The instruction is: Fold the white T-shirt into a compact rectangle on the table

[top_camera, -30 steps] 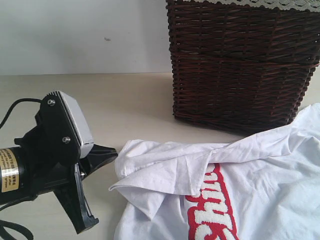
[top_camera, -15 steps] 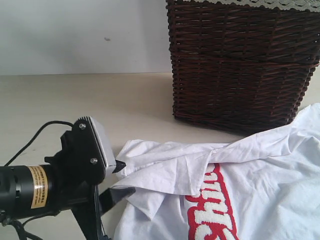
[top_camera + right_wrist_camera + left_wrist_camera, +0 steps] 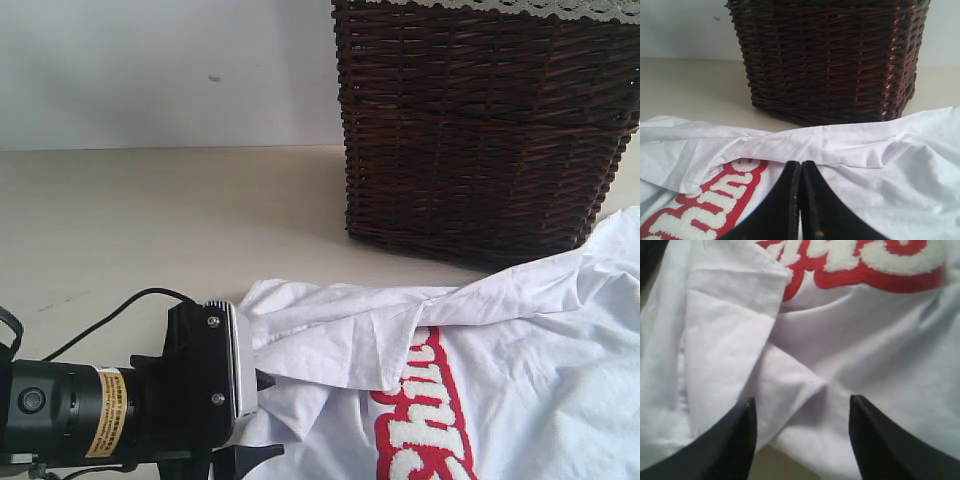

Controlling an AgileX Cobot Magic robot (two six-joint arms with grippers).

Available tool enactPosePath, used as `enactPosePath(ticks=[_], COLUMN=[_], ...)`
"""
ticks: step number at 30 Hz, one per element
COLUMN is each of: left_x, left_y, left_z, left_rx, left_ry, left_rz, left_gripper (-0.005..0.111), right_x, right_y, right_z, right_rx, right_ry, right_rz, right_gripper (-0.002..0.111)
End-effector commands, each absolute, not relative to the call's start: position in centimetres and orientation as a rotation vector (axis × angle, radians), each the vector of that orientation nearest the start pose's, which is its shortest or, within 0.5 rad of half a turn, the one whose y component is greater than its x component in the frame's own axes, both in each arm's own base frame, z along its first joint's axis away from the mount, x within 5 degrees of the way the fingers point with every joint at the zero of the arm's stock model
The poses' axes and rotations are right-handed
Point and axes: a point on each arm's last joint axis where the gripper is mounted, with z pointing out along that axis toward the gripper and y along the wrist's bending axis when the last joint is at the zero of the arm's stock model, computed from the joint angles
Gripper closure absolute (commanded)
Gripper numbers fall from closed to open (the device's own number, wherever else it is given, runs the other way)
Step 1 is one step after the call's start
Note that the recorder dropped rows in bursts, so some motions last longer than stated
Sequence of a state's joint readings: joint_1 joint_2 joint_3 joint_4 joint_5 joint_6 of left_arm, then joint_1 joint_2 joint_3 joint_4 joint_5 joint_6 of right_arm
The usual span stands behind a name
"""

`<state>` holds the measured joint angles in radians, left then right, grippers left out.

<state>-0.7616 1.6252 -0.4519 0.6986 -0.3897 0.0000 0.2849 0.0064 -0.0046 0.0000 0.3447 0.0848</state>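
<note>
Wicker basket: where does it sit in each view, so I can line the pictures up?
Exterior: the wicker basket fills the upper right, behind the white T-shirt.
Left wrist: only a dark sliver of it in the top left corner, beside the white T-shirt.
Right wrist: the wicker basket fills the picture's upper middle.
Shared landmark: the red-outlined lettering, in all three.

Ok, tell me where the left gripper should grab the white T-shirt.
Probably the folded sleeve flap of the white T-shirt, coming in from the open table side. It lies doubled over at the shirt's edge, and the left gripper faces it, jaws open astride its corner.
</note>
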Motion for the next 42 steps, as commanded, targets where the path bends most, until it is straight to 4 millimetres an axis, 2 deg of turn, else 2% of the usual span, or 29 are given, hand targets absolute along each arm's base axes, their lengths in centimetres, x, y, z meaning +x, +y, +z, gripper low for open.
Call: enactPosePath(ticks=[1, 5, 8, 13, 15, 22, 27, 33, 34, 36, 37, 38, 39, 42], left_x=[16.8, 16.8, 17.1, 20.9, 21.3, 20.8, 19.9, 19.6, 19.6, 19.6, 19.6, 19.6, 19.6, 20.2], left_y=[-19.3, -19.3, -19.1, -19.1, -19.3, -18.4, -17.9, -18.5, -18.5, -18.5, -18.5, -18.5, -18.5, -18.3], left_z=[13.0, 13.7, 14.6, 14.6, 14.8, 13.7, 12.9, 12.7, 12.4, 11.7, 11.5, 11.5, 11.6, 12.4], left_rx=[1.689, 1.789, 1.788, 1.664, 1.665, 1.811, 1.907, 1.866, 1.869, 1.885, 1.89, 1.889, 1.88, 1.748], left_ry=[1.601, 1.439, 1.358, 1.461, 1.453, 1.518, 1.461, 1.443, 1.446, 1.463, 1.469, 1.468, 1.476, 1.598], left_rz=[-0.305, -0.21, -0.132, -0.069, -0.062, -0.002, -0.008, -0.093, -0.1, -0.109, -0.112, -0.113, -0.112, -0.099], left_gripper=[0.052, 0.052, 0.052, 0.052, 0.052, 0.052, 0.052, 0.053, 0.056, 0.072, 0.084, 0.092, 0.107, 0.107], right_x=[5.1, 5.1, 5.1, 5.1, 5.1, 5.1, 5.1, 5.1, 5.1, 5.1, 5.1, 5.1, 5.1, 5.1], right_y=[1.5, 1.5, 1.5, 1.5, 1.5, 1.5, 1.5, 1.5, 1.5, 1.5, 1.5, 1.5, 1.5, 1.5], right_z=[18.3, 18.3, 18.3, 18.3, 18.3, 18.3, 18.3, 18.3, 18.3, 18.3, 18.3, 18.3, 18.3, 18.3], right_rx=[-0.183, -0.183, -0.183, -0.183, -0.183, -0.183, -0.183, -0.183, -0.183, -0.183, -0.183, -0.183, -0.183, -0.183], right_ry=[1.821, 1.821, 1.821, 1.821, 1.821, 1.821, 1.821, 1.821, 1.821, 1.821, 1.821, 1.821, 1.821, 1.821], right_rz=[0.253, 0.253, 0.253, 0.253, 0.253, 0.253, 0.253, 0.253, 0.253, 0.253, 0.253, 0.253, 0.253, 0.253], right_gripper=[0.108, 0.108, 0.108, 0.108, 0.108, 0.108, 0.108, 0.108, 0.108, 0.108, 0.108, 0.108, 0.108, 0.108])
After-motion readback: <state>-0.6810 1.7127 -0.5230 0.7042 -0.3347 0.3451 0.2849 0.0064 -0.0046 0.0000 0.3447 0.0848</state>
